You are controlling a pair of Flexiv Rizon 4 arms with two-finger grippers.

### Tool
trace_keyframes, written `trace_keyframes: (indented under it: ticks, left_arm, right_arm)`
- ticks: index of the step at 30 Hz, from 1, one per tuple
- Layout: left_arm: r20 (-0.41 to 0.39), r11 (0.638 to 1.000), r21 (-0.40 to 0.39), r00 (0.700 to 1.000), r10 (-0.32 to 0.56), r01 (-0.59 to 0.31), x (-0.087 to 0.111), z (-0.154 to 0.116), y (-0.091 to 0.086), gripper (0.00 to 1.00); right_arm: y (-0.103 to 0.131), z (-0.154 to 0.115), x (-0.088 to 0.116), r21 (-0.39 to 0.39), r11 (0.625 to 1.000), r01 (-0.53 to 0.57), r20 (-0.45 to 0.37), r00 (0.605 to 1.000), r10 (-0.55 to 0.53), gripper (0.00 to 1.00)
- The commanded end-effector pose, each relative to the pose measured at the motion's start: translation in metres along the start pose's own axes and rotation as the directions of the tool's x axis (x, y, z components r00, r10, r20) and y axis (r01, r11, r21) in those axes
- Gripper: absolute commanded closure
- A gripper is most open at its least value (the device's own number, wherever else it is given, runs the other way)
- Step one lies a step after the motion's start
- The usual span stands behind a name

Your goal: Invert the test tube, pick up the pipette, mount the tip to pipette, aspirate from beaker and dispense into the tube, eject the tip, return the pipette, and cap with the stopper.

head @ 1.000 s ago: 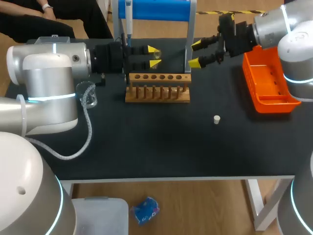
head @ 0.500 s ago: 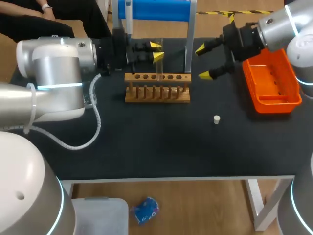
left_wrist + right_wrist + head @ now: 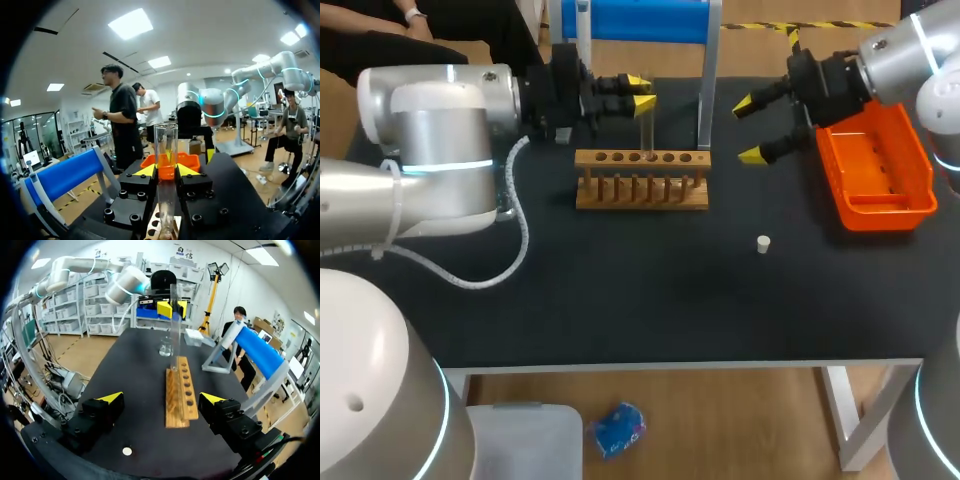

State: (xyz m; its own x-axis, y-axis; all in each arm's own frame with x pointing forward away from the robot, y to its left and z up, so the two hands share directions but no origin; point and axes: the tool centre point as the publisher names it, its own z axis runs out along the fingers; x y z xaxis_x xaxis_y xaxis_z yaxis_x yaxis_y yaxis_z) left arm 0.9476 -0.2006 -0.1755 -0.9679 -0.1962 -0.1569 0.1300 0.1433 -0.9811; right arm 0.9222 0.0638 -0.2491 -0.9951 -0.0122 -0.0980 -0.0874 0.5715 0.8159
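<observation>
Left fingers [image 3: 640,91]: clamping the test tube [image 3: 645,132] from two sides, holding it upright, mouth up, likely for filling.
Test tube: standing at a hole of the wooden rack [image 3: 642,192].
Right fingers [image 3: 754,128]: hanging wide apart, empty, at the rack's 2 o'clock.
Stopper [image 3: 763,243]: lying on the table [image 3: 620,290] at the rack's 4 o'clock, awaiting capping.

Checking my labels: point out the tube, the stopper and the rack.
tube [image 3: 643,130], head view, middle of its glass wall
stopper [image 3: 763,243], head view, its top
rack [image 3: 642,200], head view, its base board
</observation>
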Motion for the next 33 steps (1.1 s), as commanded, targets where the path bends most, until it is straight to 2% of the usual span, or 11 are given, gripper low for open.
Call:
trace_keyframes:
  ticks: [1, 10, 20, 33]
  left_arm:
    - [-0.051, 1.0, -0.007, 0.999, -0.016, 0.016, -0.023, 0.02, 0.009, 1.0]
    - [-0.046, 0.998, -0.012, 0.997, -0.056, 0.055, -0.036, 0.024, 0.025, 1.0]
    - [-0.042, 0.998, -0.019, 0.997, -0.061, 0.061, -0.047, 0.023, 0.034, 1.0]
    - [-0.033, 0.997, -0.03, 0.997, -0.072, 0.072, -0.048, 0.022, 0.044, 1.0]
  right_arm:
    - [-0.019, 0.002, -0.009, -0.005, 1.0, -0.005, -0.035, 0.999, 0.004, 0.0]
    - [-0.049, 0.011, -0.02, -0.005, 0.999, -0.032, -0.061, 0.998, 0.032, 0.0]
    - [-0.049, 0.011, -0.02, -0.005, 0.999, -0.032, -0.061, 0.998, 0.032, 0.0]
    - [-0.049, 0.011, -0.02, -0.005, 0.999, -0.032, -0.061, 0.998, 0.032, 0.0]
